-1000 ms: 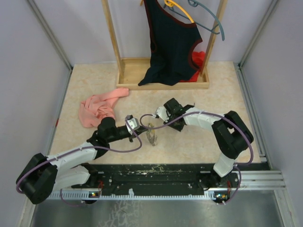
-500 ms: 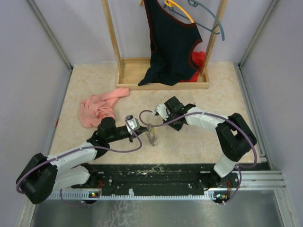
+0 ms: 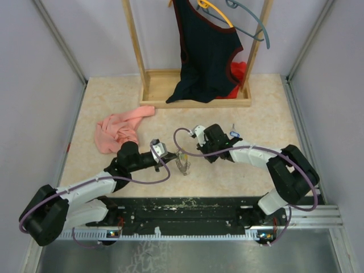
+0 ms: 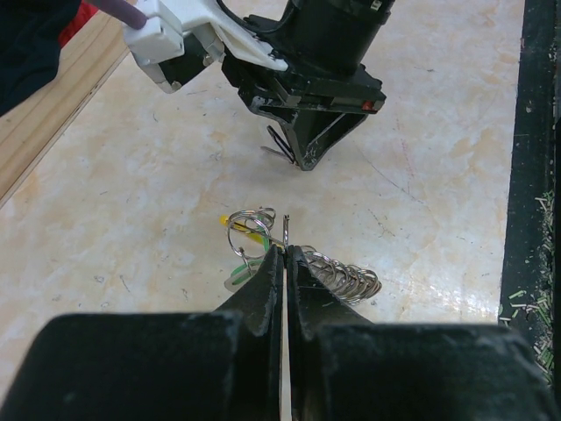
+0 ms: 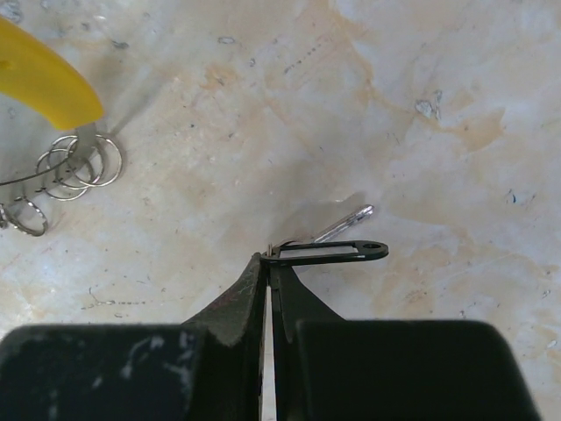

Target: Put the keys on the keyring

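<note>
the left gripper (image 4: 285, 256) is closed tight, its two black fingers pinched on the thin wire of the keyring (image 4: 252, 230), which is held well above the table (image 4: 131, 175) near its middle, just in front of the arms. the keyring's yellow piece (image 4: 235, 219) shows at the far side of the loop, and a bunch of small steel rings (image 4: 346, 279) trails off to the right of the fingers. a green bit (image 4: 240, 275) lies just below the loop; it is too small to tell what it is. the right gripper (image 5: 270, 263) is also closed, clamped on one end of a black key (image 5: 329, 253), whose flat slotted head sticks out sideways from the fingertips, with a metal shank (image 5: 346, 224) angling away behind it. whether the key touches the table cannot be told. from the left wrist view the right gripper points down at the table just beyond the keyring, near it but apart. in the top view the two grippers face each other across the keyring (image 3: 182, 162). a pink cloth (image 3: 118, 128) lies crumpled to the left, well apart. at the back stands a wooden rack (image 3: 149, 85) with a dark top (image 3: 205, 51) hanging on it.
</note>
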You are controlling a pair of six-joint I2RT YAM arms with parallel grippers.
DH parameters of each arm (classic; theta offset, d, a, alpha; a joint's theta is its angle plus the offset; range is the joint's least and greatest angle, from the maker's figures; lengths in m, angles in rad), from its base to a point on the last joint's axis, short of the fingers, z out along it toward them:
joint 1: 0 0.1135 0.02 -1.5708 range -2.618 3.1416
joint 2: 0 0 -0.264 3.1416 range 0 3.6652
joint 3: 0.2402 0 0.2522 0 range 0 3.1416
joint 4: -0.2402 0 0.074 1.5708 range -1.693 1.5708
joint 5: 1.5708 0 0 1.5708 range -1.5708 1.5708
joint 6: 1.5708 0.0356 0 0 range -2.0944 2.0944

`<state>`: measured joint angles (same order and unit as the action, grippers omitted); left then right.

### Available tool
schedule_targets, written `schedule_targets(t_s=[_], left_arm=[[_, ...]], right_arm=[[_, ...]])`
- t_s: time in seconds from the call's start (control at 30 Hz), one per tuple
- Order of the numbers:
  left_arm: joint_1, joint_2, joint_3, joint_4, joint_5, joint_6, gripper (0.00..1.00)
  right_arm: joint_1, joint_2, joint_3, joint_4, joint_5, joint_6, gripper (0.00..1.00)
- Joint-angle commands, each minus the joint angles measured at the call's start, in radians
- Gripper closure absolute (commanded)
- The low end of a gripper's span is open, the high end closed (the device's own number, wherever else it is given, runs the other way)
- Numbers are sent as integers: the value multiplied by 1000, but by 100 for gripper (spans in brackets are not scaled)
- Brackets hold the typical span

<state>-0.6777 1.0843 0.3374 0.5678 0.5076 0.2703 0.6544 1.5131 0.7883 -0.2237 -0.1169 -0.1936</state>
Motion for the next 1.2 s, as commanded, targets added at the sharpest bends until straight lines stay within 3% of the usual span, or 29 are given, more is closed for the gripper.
schedule_targets(t_s=[0.0, 0.4, 0.57, 0.83, 1.17], left_arm=[[6, -15, -9, 28, -1, 6, 99], [7, -17, -11, 29, -17, 9, 99], [7, -23, -12, 30, -17, 7, 99], [7, -27, -13, 26, -14, 9, 99], [7, -17, -9, 23, -5, 9, 99]], right_arm=[[25, 15, 3, 116, 105, 107, 96], [64, 48, 125, -106, 247, 263, 77], [95, 65, 191, -165, 219, 198, 69], [93, 130, 271, -275, 219, 81, 65], [-6, 185, 315, -306, 11, -40, 64]])
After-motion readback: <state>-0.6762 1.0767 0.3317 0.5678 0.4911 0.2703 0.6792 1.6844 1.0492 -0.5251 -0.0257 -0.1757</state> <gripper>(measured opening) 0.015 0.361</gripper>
